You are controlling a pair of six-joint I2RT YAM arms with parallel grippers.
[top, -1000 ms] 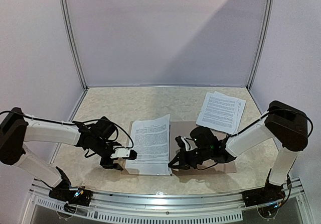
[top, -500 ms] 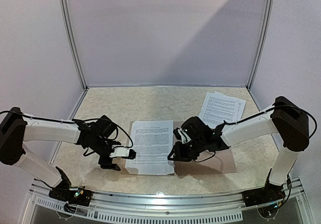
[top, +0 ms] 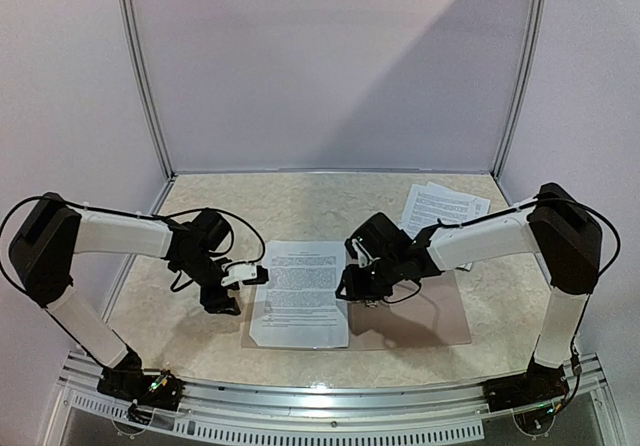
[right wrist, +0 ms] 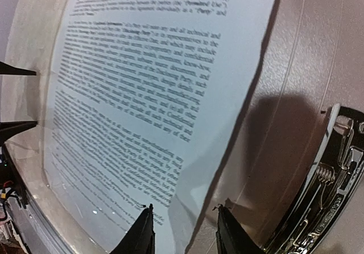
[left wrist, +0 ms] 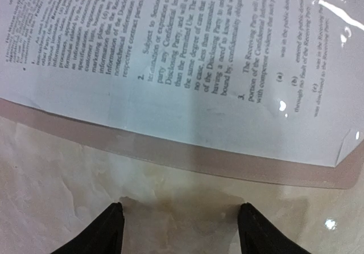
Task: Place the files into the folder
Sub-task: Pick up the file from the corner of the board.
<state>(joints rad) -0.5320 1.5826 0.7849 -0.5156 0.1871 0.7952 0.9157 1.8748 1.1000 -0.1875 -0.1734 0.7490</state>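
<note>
1. Black fingers of the right gripper (right wrist: 185, 231) stand apart with nothing pinched. They straddle the right edge of the printed sheet (right wrist: 142, 94), at that sheet's 3 o'clock in the top view. Closing or dragging from here could catch that edge and curl the paper or pull it askew.
2. The left gripper (left wrist: 182, 225) is likewise open and empty. It hovers over the bare table (left wrist: 57, 168), just off the outer edge of the folder (left wrist: 170, 151), at the sheet's 9 o'clock. A low sweep toward 3 o'clock would probably shove the whole folder, and the sheet with it.
3. The sheet lies flat on the left half of the open folder. Glare across the print suggests the clear sleeve (left wrist: 341, 148) covers it, though I cannot tell whether it is fully tucked in. If it is only partly under, it may slide out when the cover is swung shut.
4. The metal clip (right wrist: 335, 174) sits on the folder's inner face, just beside the right gripper at its 3 o'clock in the wrist view. A careless lift could snag a finger on it and jerk the folder.
5. The loose files (top: 440, 218) lie fanned on the table at the folder's 1 o'clock, not yet inside. They are thin and lie flat, so a pinch may drag several at once or crease one.
</note>
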